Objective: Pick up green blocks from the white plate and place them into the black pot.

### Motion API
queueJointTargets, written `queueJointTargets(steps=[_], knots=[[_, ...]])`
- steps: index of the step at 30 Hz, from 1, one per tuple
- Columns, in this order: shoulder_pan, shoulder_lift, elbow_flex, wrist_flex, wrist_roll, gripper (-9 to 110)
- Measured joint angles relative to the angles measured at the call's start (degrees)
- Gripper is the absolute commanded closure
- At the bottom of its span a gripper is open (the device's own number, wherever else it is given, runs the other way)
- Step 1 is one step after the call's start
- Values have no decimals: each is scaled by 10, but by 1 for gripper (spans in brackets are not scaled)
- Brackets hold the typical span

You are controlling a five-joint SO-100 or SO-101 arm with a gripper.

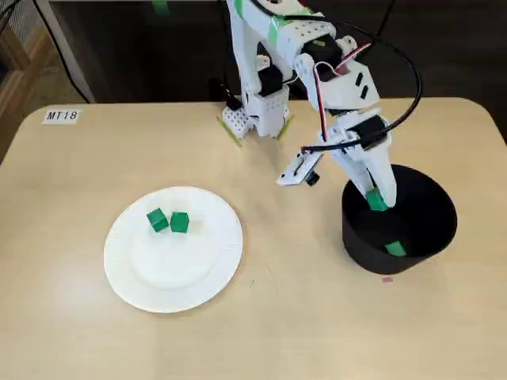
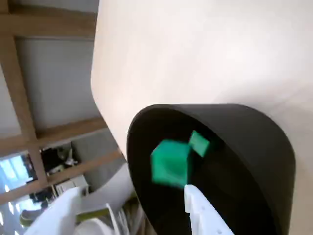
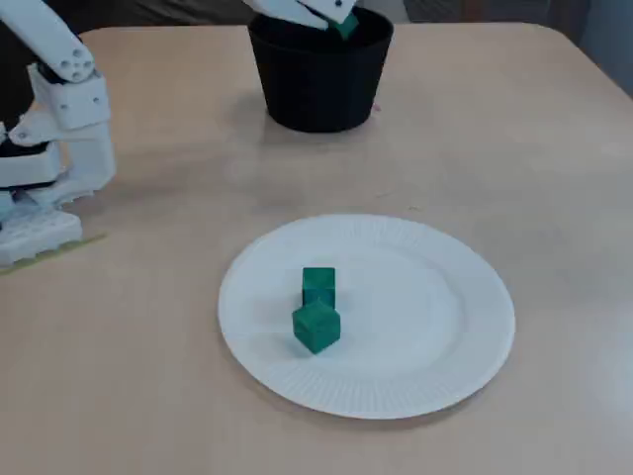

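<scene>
Tool (image 1: 374,196), partly open, with green block (image 2: 170,162) over black pot (image 1: 356,245); two blocks (image 1: 158,220) (image 1: 180,222) on plate (image 1: 174,277)

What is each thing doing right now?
Black pot: upright, one green block lying inside.
Gripper: above the pot's mouth, partly open.
Blurred block: at the gripper's fingertip, over the pot.
White plate: flat, holding two green blocks side by side.
</scene>
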Motion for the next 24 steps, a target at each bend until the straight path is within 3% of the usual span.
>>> queueJointTargets(steps=[4,7,11,15,24], knots=[[0,18,0,16,0,67],[2,30,0,24,1,103],[70,34,-33,105,-3,104],[204,-3,-112,224,-47,104],[495,-239,-297,425,-172,104]])
